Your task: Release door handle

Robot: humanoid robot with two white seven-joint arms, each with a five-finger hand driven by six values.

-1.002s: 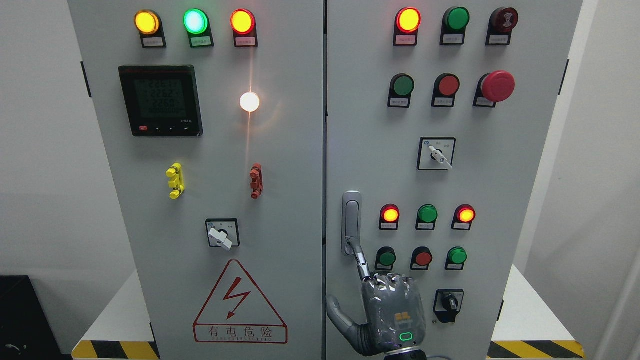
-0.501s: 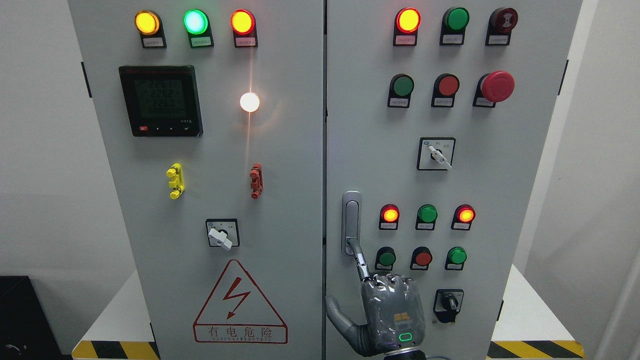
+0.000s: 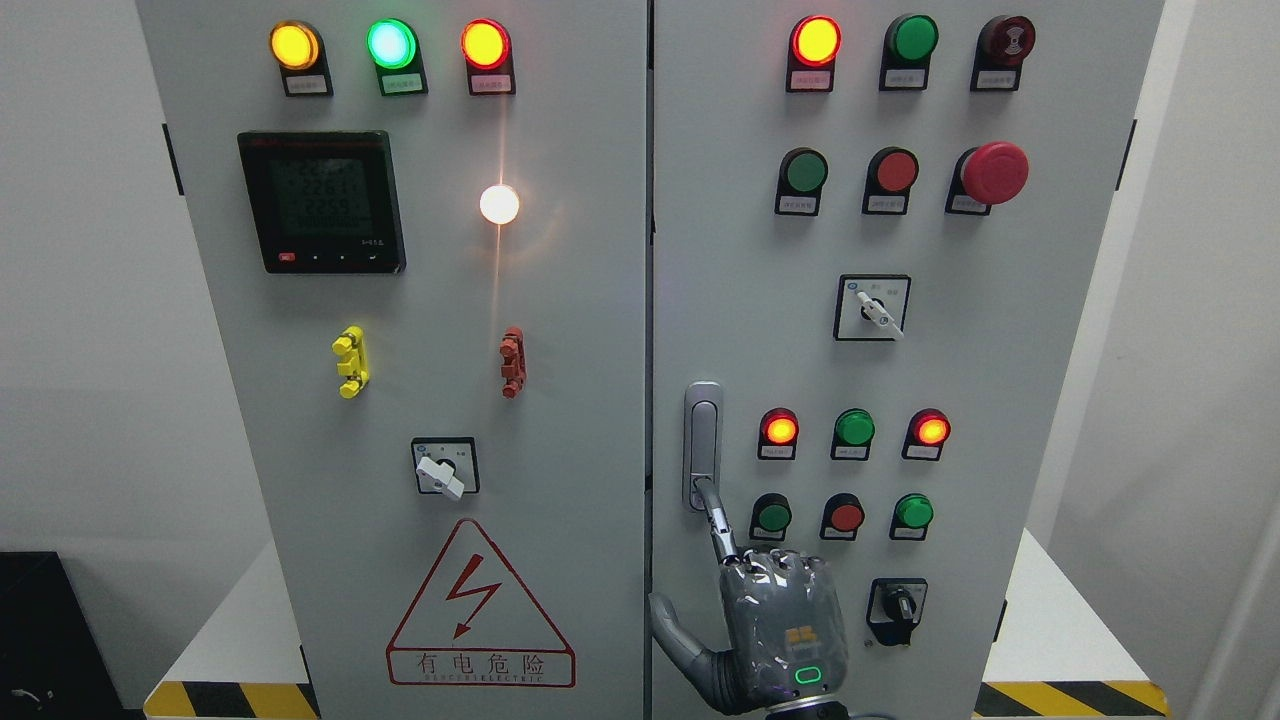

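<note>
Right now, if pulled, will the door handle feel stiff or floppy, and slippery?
The door handle looks like metal, so probably stiff. Its shiny finish may be slippery. Mounted on the door, it cannot roll.

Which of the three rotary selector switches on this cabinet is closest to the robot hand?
The black-knobbed switch at the lower right door, just right of the robot hand. The two white-levered switches sit farther off: one higher on the right door, one on the left door.

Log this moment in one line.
step: release pending | right hand: at door handle lower end | right door: closed | left hand: out of view
</note>
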